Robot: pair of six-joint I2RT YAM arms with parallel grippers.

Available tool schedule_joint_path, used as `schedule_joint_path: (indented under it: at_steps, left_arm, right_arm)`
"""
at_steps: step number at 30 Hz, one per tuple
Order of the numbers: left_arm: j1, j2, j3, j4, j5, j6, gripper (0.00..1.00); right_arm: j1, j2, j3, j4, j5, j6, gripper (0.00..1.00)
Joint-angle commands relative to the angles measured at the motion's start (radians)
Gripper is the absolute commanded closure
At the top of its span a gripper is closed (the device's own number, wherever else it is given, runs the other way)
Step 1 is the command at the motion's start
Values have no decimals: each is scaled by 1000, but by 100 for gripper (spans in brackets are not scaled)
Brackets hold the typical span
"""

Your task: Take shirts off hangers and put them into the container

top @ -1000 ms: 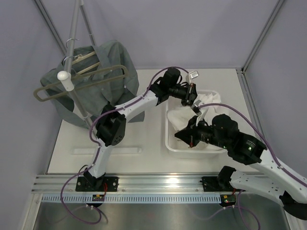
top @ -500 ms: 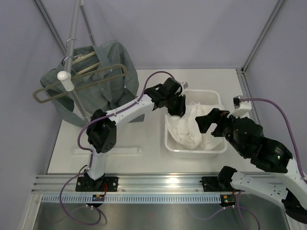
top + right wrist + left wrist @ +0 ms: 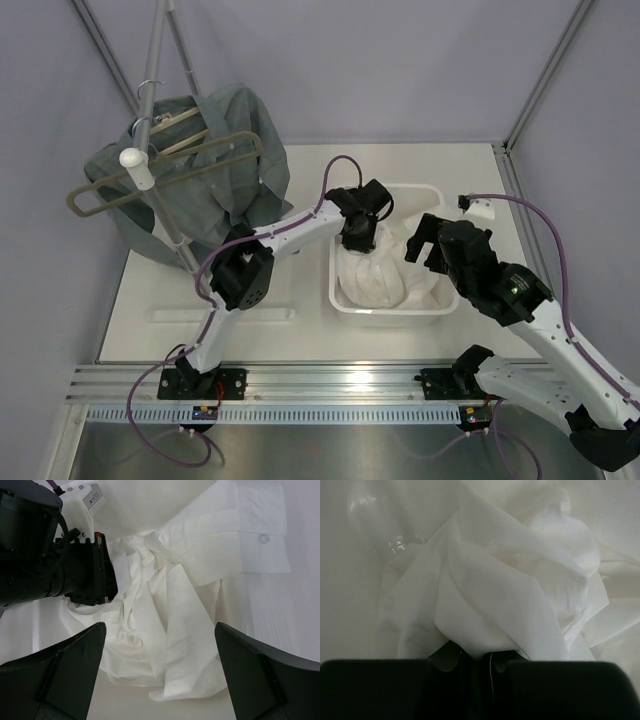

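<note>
Left wrist view alone shows the left gripper [image 3: 470, 661] nearly closed, pinching a fold of the white shirt [image 3: 495, 590]; right wrist view shows the right gripper [image 3: 160, 626] spread wide and empty above it. From above, one container [image 3: 385, 312] holds that shirt on a pale table [image 3: 260, 330] between lilac walls [image 3: 400, 60], and a second, grey-green shirt [image 3: 215, 185] hangs on one hanger [image 3: 180, 120].

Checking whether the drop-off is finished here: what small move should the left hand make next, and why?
Probably open the left hand and let go. It is pinched shut on a fold of the white shirt, which already lies bunched inside the container, and the right hand hangs open above it, holding nothing. The grey-green shirt is on its hanger, waiting.
</note>
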Motion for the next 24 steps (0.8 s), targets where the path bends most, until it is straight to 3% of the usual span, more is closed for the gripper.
schedule_joint_path:
  at_steps: [1, 2, 7, 15, 17, 20, 24]
  left_arm:
    - [13, 92, 95, -140, -210, 20, 96]
    - [13, 115, 154, -160, -221, 28, 100]
    - [11, 230, 251, -226, -275, 47, 100]
    - [-3, 310, 252, -183, -190, 57, 100]
    - [0, 304, 229, -171, -180, 53, 100]
    - [3, 243, 117, -101, -155, 50, 90]
    - [6, 198, 63, -71, -143, 53, 89]
  right_arm:
    - [-8, -22, 13, 56, 10, -16, 3]
    - [-8, -37, 11, 59, 11, -16, 3]
    - [-8, -134, 12, 61, 77, -39, 3]
    - [-15, -11, 13, 65, 108, -33, 6]
    - [-57, 21, 14, 76, 87, -26, 7]
    - [-133, 70, 13, 113, 27, -47, 7]
    - [-303, 96, -3, 180, -89, -84, 9]
